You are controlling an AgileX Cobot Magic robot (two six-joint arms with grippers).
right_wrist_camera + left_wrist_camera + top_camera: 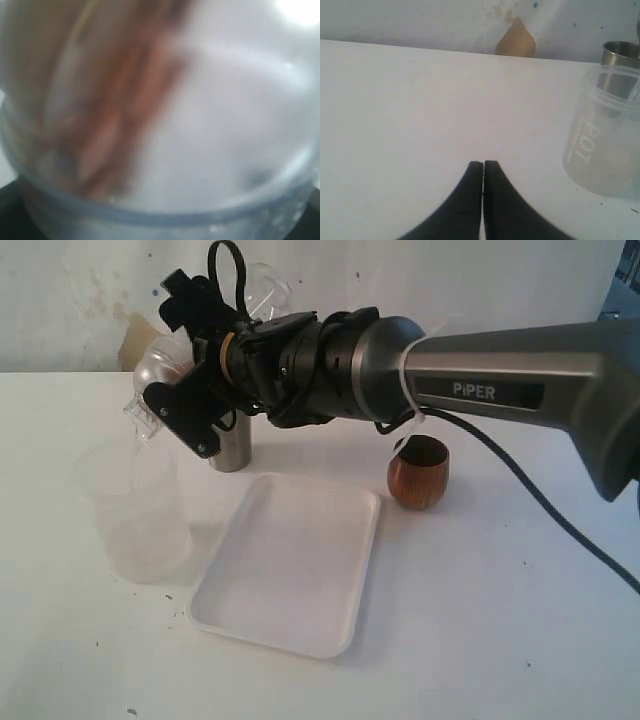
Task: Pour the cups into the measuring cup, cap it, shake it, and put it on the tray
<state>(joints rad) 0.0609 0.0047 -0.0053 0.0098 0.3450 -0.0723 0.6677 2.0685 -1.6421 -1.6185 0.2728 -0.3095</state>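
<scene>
Up off the table at the back left, the measuring cup (150, 370) lies tipped in the right gripper (180, 355), jaws spread wide around its clear wall; contents too blurred to call. Steel tumbler (232, 448) stands partly hidden behind the gripper. Frosted cup (132, 512) sits beside the tray (290, 570), wooden cup (418, 472) near its far corner. Left gripper (483, 170) is closed tight on nothing.

Three open cups are sitting on the table (500, 640), one of each kind: one steel tumbler (232, 448), one dark wooden cup (418, 472) and one frosted translucent cup (135, 510) (the word POT is showing on its side). One clear measuring cup (158, 375) is making it four vessels altogether. One white tray (290, 580) is lying there, the only one.
</scene>
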